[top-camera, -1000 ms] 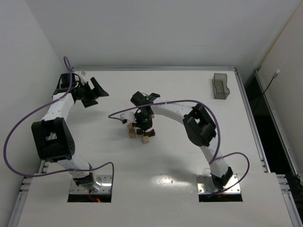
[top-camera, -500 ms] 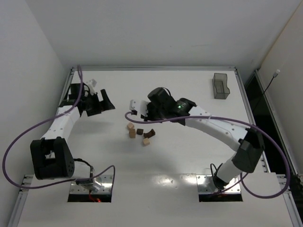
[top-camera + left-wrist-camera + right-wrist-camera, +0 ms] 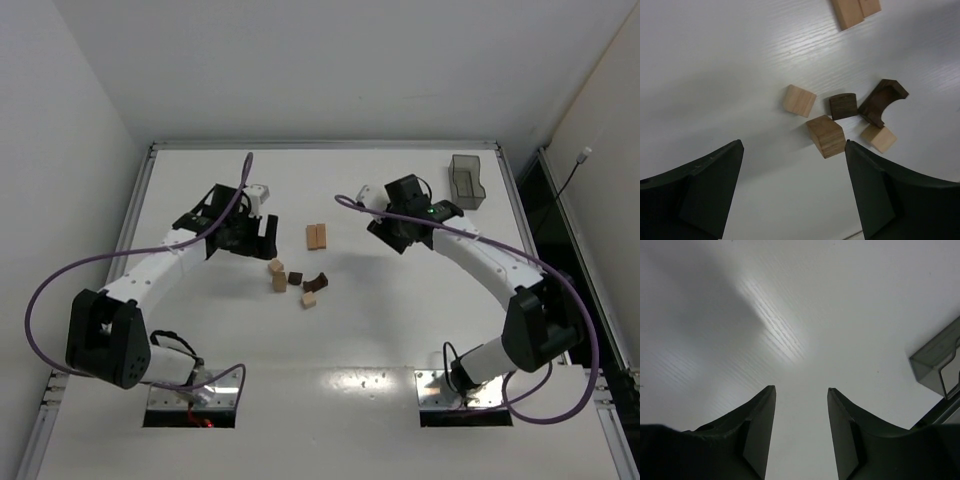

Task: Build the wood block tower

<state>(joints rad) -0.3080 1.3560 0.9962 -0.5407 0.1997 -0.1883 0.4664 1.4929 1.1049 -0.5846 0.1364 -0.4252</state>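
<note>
No wood block tower stands; the blocks lie loose on the white table. Two flat tan blocks (image 3: 316,236) (image 3: 855,10) lie side by side. Nearer lie a tan cube (image 3: 799,100), a taller tan block (image 3: 826,136), a dark brown block (image 3: 843,106), a dark brown arch (image 3: 881,101) and a small tan block (image 3: 879,138). My left gripper (image 3: 265,240) (image 3: 792,146) hovers open just left of this cluster, nothing between its fingers. My right gripper (image 3: 388,235) (image 3: 801,389) is open over bare table to the right of the blocks.
A translucent grey container (image 3: 466,182) (image 3: 937,365) stands at the back right, near the table's raised edge (image 3: 510,190). Purple cables loop from both arms. The two arm bases sit at the near edge.
The right gripper opened and swung right, away from the cluster; the pair of flat tan blocks now shows behind the cluster. The left arm swept right, up to the blocks.
</note>
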